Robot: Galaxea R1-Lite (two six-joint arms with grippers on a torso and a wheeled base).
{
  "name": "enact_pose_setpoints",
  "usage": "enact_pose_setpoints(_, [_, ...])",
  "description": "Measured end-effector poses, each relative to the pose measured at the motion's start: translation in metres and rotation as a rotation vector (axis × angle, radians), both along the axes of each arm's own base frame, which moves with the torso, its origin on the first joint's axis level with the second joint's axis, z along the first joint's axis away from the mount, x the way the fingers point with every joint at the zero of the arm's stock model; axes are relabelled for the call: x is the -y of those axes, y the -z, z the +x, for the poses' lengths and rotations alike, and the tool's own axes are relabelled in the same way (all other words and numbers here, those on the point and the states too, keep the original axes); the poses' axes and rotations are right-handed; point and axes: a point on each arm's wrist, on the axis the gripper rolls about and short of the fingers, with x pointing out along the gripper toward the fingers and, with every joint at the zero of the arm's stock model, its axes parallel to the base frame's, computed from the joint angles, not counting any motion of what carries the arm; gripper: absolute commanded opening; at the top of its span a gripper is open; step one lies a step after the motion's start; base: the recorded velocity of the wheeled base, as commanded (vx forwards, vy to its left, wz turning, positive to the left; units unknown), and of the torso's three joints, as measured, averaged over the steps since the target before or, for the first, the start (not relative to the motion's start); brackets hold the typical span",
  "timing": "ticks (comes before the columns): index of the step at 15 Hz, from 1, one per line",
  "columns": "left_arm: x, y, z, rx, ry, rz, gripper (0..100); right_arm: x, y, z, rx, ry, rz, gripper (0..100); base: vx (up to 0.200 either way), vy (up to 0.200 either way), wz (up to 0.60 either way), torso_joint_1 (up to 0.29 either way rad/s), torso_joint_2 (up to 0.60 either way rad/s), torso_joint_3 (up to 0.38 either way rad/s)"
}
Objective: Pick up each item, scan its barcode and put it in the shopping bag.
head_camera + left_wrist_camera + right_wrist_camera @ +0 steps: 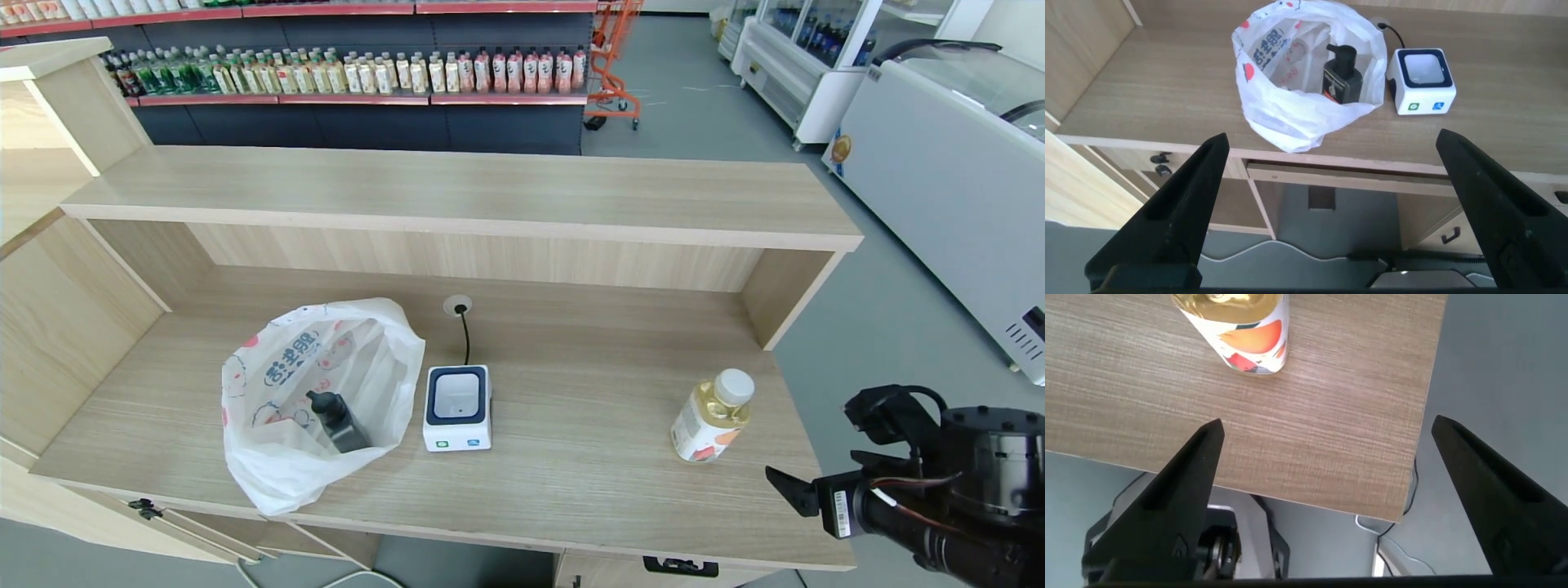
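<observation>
A white shopping bag [273, 457] lies open on the left of the wooden counter [588, 457], with a dark pump bottle [339, 423] standing inside it. Beside the bag sits the white barcode scanner [458, 407], window facing up. A drink bottle [712, 416] with a white cap stands upright at the right. My right gripper [824, 453] hovers open off the counter's front right corner, a short way from that drink bottle [1245, 335]. My left gripper [1331, 139] is open in front of the counter, facing the bag [1282, 122], the pump bottle [1341, 77] and the scanner [1422, 77].
A raised shelf [457, 192] runs along the back of the counter, with side walls left and right. The scanner's cable [465, 335] runs to a hole behind it. Drawers [1331, 192] sit under the front edge. Bare counter lies between scanner and drink bottle.
</observation>
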Motion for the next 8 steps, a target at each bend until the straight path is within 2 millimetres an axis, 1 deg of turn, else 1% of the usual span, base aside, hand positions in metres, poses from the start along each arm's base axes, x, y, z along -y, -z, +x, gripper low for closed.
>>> enact_pose_setpoints(4, [0.0, 0.0, 0.0, 0.0, 0.0, 0.0, 100, -0.008, 0.011, 0.012, 0.016, -0.026, -0.001, 100, 0.0, 0.0, 0.0, 0.0, 0.0, 0.0])
enact_pose_setpoints(8, [0.0, 0.0, 0.0, 0.0, 0.0, 0.0, 100, -0.011, 0.018, 0.021, 0.037, -0.035, -0.003, 100, 0.0, 0.0, 0.0, 0.0, 0.0, 0.0])
